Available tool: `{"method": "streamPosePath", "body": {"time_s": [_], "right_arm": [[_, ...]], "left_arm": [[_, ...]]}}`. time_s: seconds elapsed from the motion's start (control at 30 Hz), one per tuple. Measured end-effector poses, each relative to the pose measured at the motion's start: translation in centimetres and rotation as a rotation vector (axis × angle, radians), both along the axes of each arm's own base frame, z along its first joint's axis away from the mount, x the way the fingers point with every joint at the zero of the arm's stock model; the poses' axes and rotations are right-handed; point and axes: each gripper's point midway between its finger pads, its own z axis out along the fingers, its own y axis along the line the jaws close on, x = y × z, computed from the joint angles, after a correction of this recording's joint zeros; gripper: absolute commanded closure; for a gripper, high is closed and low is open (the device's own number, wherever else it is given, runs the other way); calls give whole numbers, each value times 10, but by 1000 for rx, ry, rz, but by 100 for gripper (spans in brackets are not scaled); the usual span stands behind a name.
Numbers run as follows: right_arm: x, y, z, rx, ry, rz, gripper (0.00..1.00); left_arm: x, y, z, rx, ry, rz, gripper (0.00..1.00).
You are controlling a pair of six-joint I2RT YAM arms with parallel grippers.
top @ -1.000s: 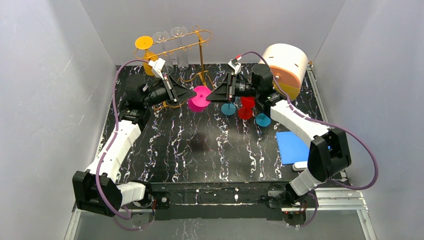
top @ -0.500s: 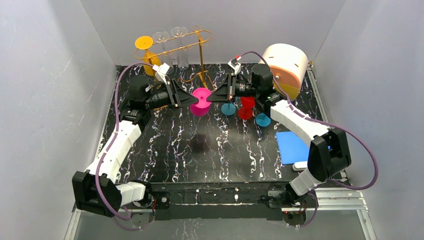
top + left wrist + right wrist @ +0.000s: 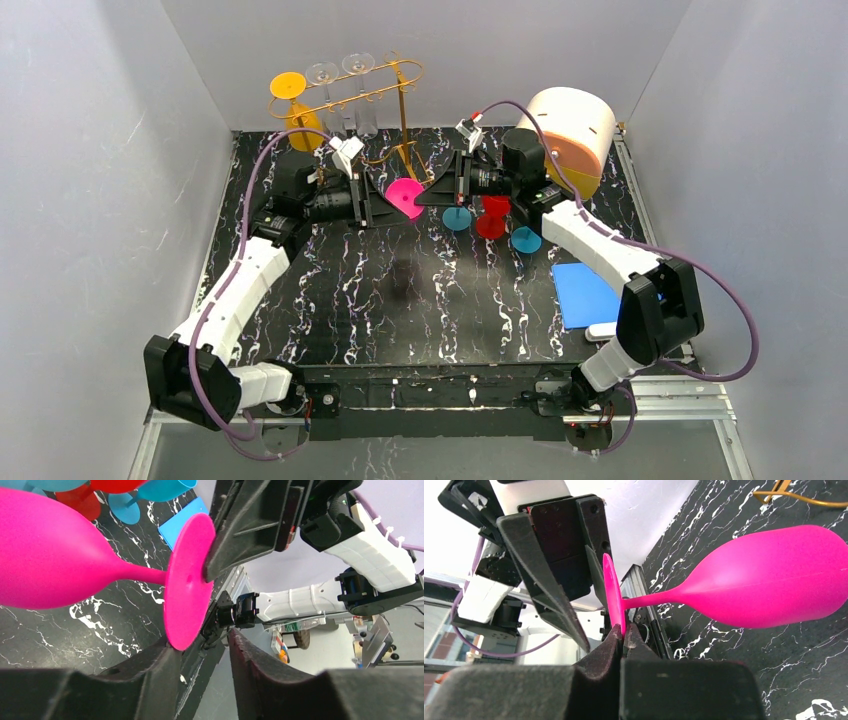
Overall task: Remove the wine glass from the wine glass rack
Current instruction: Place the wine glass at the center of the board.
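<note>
A pink wine glass [image 3: 405, 196] hangs upside down in the air in front of the gold wine glass rack [image 3: 385, 92], off its rails. My right gripper [image 3: 623, 630] is shut on the rim of the glass's round foot [image 3: 187, 580], and the bowl [image 3: 774, 575] points away from it. My left gripper [image 3: 202, 640] is open just left of the foot, whose lower edge lies close against one finger [image 3: 150, 675]. In the top view the left gripper [image 3: 383, 203] and the right gripper [image 3: 420, 198] face each other across the glass.
An orange glass [image 3: 288, 84] and two clear glasses [image 3: 340, 68] hang on the rack. A red glass [image 3: 492, 215] and two blue glasses [image 3: 457, 218] stand under the right arm. A blue board [image 3: 582, 293] lies at right, with a round cream container [image 3: 570, 125] behind it.
My left gripper has opened and let go of the pink glass. My right gripper has shut on the glass's foot and now carries it alone.
</note>
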Motion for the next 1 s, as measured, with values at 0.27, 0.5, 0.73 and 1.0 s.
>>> {"method": "streamPosePath", "body": {"time_s": [0.27,0.5,0.73,1.0], "right_arm": [[-11,-4,22,33,-108,11,99],[-12,-5,15,28,-94,7,99],[-13,-5,15,30,-75,6,99],[-15,-1,9,29,-19,48,99]], "left_arm": [[0,-13,1,1,6,-15,73],[11,-13,3,-30,-8,67,66],[13,-14,4,-103,-12,104,77],[9,-12,10,-112,-56,102,100]]}}
